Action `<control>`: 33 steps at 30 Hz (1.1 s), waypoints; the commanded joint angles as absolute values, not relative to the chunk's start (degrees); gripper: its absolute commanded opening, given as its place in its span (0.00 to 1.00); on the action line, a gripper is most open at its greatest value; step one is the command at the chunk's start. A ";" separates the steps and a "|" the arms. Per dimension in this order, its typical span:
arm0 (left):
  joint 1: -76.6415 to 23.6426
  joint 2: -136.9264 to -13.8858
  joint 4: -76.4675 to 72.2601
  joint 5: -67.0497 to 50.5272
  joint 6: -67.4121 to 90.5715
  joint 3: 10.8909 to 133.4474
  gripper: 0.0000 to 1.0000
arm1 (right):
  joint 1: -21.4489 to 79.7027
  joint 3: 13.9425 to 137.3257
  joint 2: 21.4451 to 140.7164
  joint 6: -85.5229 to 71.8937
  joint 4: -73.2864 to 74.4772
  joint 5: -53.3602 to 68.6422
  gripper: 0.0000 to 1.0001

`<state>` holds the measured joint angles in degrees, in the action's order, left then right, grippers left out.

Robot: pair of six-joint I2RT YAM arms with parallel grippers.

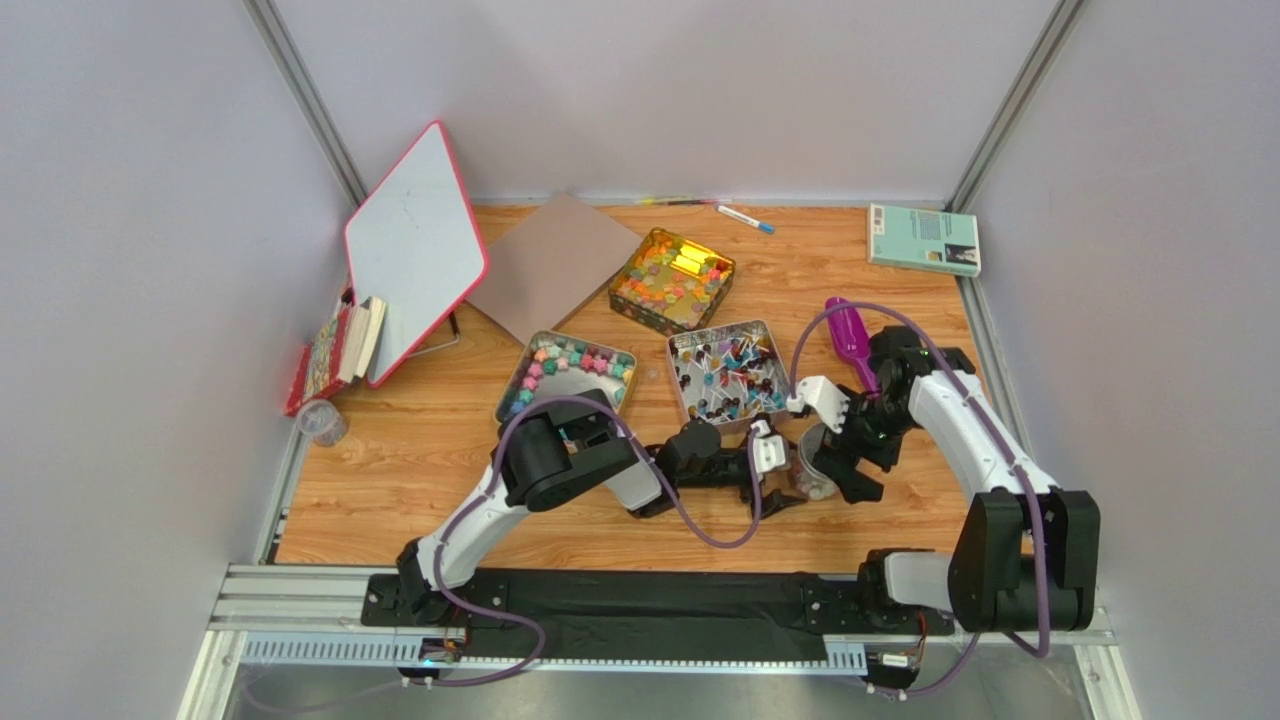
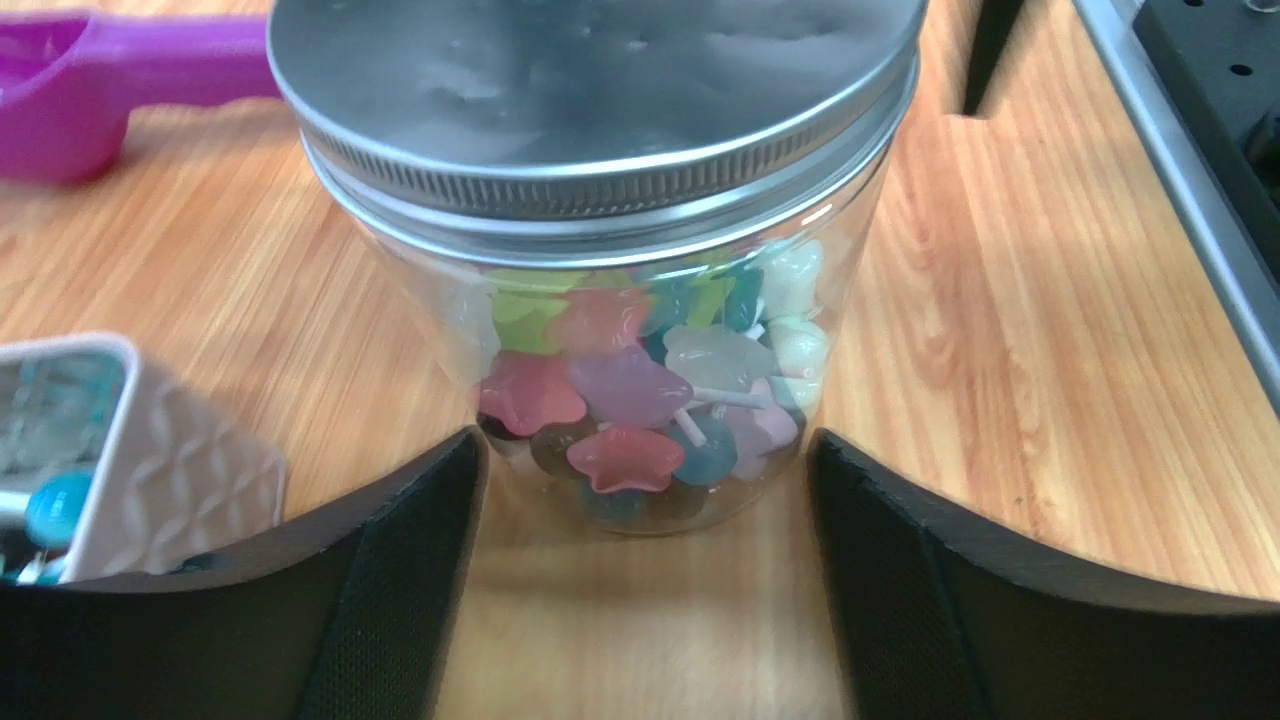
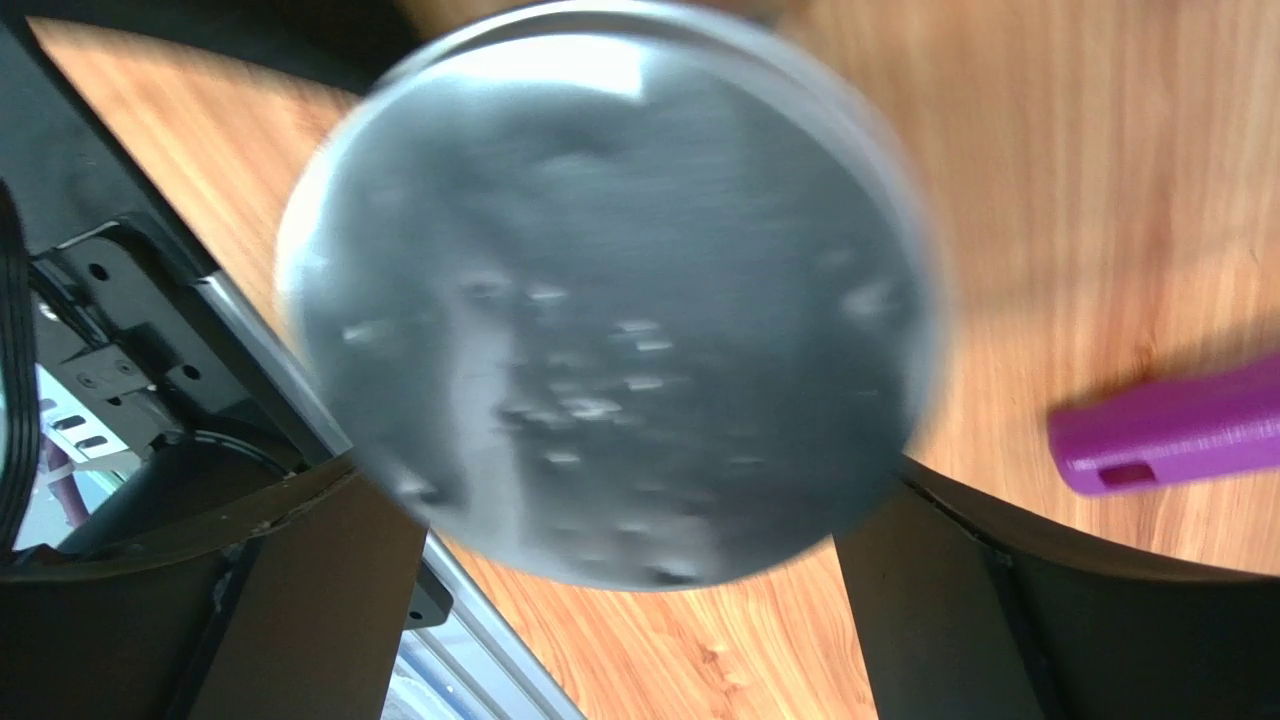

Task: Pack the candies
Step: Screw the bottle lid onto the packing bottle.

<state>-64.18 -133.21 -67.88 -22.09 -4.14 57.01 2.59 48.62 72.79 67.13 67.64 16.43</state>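
- Fingers of the left gripper stand apart, flanking the base of the clear jar; contact cannot be confirmed.
- Candies fill the jar's lower part, straight ahead between those fingers. The jar is upright with its metal lid seated.
- Right gripper hangs above, its fingers spread wide either side of the lid, apparently not clamping.
- Judgement: both arms are at the jar; the left is placed to steady it.
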 commanded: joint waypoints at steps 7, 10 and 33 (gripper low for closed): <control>-68.38 -142.73 -38.32 -24.35 -11.78 55.80 0.99 | -8.51 55.10 77.61 73.47 67.93 16.61 1.00; -68.38 -144.66 -36.57 -23.99 -10.64 58.97 1.00 | -10.28 55.99 76.56 76.54 69.69 17.14 1.00; -68.73 -150.55 -30.76 -19.51 -6.42 73.82 0.99 | -10.55 49.31 72.07 72.68 71.45 20.39 1.00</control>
